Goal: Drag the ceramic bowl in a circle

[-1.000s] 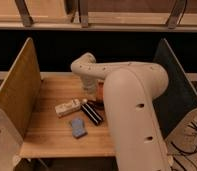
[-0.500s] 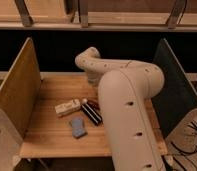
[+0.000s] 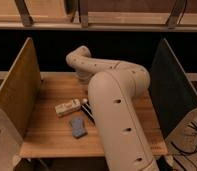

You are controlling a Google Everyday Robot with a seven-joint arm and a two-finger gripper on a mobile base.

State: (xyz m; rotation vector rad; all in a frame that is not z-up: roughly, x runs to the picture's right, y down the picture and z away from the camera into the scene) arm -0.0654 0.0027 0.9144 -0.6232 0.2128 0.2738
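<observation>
In the camera view the arm (image 3: 114, 100) bends over the wooden table (image 3: 47, 135), hiding the gripper and the ceramic bowl behind it, with a cream block (image 3: 67, 107) and blue-grey pad (image 3: 78, 126) near left.

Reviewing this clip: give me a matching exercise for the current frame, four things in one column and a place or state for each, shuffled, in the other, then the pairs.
Things:
1. cream block
2. blue-grey pad
3. end effector
4. dark side panel

Places or states:
A. dark, low over the table, partly hidden by the arm
B. pale, lying near the table's middle
C. closest to the table's front edge
D. standing upright at the table's right edge

Pairs: 1-B, 2-C, 3-A, 4-D
</observation>
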